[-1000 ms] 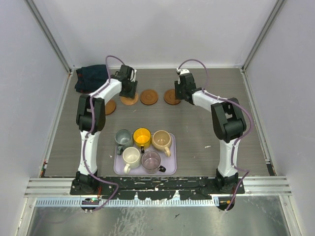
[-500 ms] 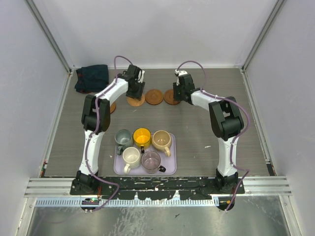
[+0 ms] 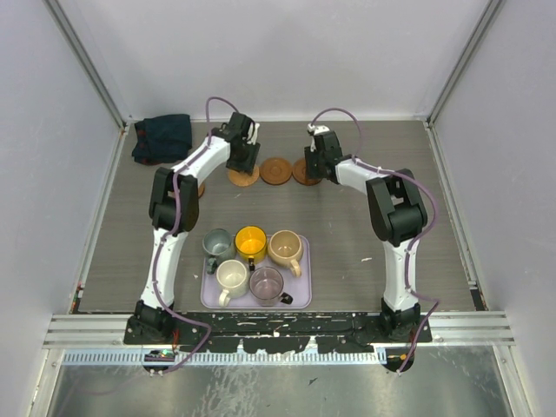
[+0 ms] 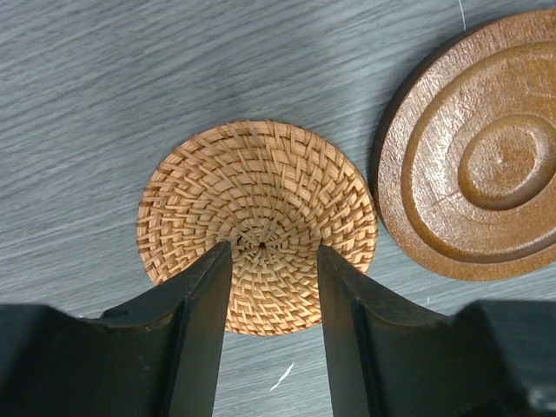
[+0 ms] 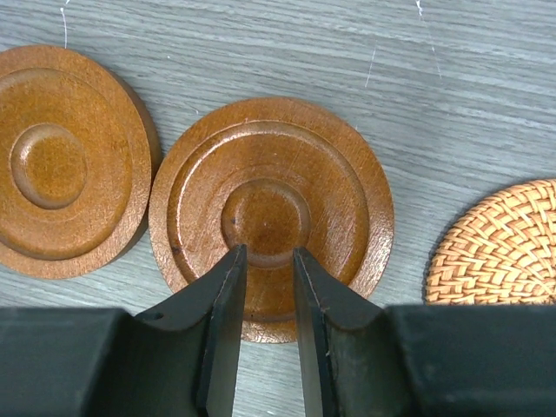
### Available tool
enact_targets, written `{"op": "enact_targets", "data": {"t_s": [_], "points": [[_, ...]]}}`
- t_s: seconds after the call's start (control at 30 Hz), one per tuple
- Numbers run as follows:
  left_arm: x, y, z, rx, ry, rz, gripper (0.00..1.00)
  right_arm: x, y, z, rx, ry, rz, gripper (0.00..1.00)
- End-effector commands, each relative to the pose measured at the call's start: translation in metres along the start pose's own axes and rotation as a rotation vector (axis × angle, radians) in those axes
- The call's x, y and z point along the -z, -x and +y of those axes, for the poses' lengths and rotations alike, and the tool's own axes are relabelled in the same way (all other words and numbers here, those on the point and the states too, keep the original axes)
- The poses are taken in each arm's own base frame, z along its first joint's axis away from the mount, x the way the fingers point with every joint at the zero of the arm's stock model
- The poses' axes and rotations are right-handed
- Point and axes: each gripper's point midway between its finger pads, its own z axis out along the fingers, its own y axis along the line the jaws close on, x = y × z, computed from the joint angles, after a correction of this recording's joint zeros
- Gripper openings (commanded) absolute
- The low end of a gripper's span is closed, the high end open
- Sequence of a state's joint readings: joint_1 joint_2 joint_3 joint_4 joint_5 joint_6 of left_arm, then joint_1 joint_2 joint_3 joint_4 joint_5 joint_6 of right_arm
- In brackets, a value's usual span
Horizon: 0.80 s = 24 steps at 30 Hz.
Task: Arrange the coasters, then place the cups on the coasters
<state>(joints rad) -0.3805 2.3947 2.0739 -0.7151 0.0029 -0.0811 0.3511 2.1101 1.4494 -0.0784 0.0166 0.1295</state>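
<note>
The bench [image 3: 347, 234] is grey with a streaky wood grain. The woven coaster [image 4: 257, 195] is pale orange-tan straw plaited in a tight spiral, and the wooden coaster [image 4: 473, 148] beside it is a glossy reddish brown cut with concentric rings. On the lavender tray [image 3: 303, 280] sit a grey-green cup [image 3: 217, 243], a yellow-orange cup [image 3: 251, 241], a tan-beige cup [image 3: 284, 246], a cream-white cup [image 3: 232, 276] and a translucent mauve cup [image 3: 266, 282]. The cloth [image 3: 162, 139] in the far corner is dark navy. The arms [image 3: 398, 269] are white with black joints and purple cables.
</note>
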Motion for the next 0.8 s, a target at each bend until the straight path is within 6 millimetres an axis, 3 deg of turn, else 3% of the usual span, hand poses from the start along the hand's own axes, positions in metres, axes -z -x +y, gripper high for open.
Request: {"op": "enact_targets", "data": {"t_s": [0.0,0.5,0.77], "points": [[-0.005,0.004,-0.001,-0.012,0.001,0.002,0.46,-0.003,0.017,0.000,0.012,-0.003,-0.034,0.34],[-0.006,0.011,0.022,0.053,0.009,-0.008,0.47,-0.007,0.009,-0.018,0.018,-0.099,0.002,0.33],[-0.008,0.015,0.023,0.059,0.007,-0.021,0.48,-0.005,0.010,-0.019,0.012,-0.107,0.008,0.33]]}}
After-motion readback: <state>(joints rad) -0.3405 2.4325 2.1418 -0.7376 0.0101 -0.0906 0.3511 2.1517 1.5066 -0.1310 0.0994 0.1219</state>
